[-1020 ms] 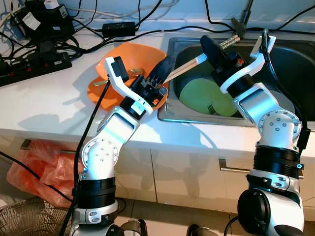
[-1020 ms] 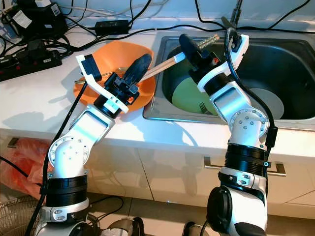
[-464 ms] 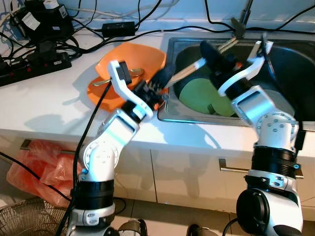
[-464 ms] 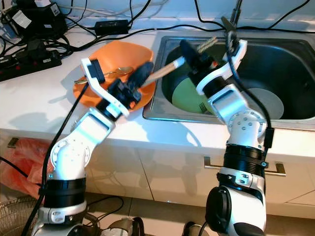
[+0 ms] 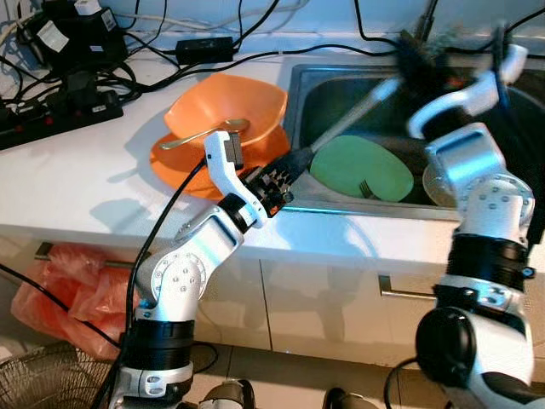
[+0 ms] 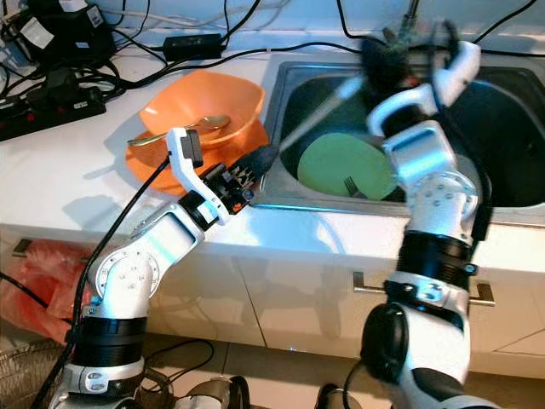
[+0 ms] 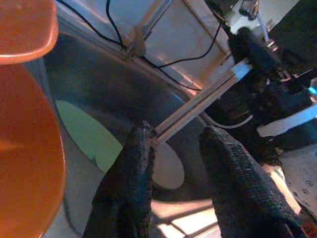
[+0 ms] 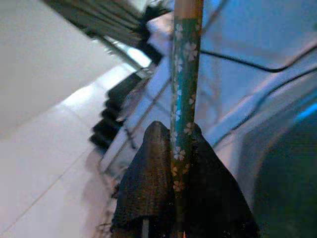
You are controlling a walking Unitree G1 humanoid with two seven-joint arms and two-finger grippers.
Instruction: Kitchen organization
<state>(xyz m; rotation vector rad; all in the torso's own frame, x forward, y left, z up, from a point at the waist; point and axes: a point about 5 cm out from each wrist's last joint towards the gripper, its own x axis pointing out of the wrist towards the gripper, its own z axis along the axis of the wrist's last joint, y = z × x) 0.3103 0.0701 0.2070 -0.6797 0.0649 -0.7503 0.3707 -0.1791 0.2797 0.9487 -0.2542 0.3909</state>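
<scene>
From our head view, our right gripper (image 5: 415,58) pinches the chopsticks (image 5: 353,115) above the sink (image 5: 341,207); their free ends reach our left gripper (image 5: 285,170).

Left wrist view: left fingers (image 7: 131,163) spread around the tips.

Right wrist view: fingers pressed on the flowered sticks, which might slip if pulled early.

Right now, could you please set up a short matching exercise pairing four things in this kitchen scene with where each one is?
Things:
1. green plate
2. gold spoon
3. chopsticks
4. power strip

Places:
A. in the orange bowl
B. on the counter at far left
C. flat in the sink
D. held by the right gripper, reaching to the open left gripper

Pairs: 1-C, 2-A, 3-D, 4-B
</scene>
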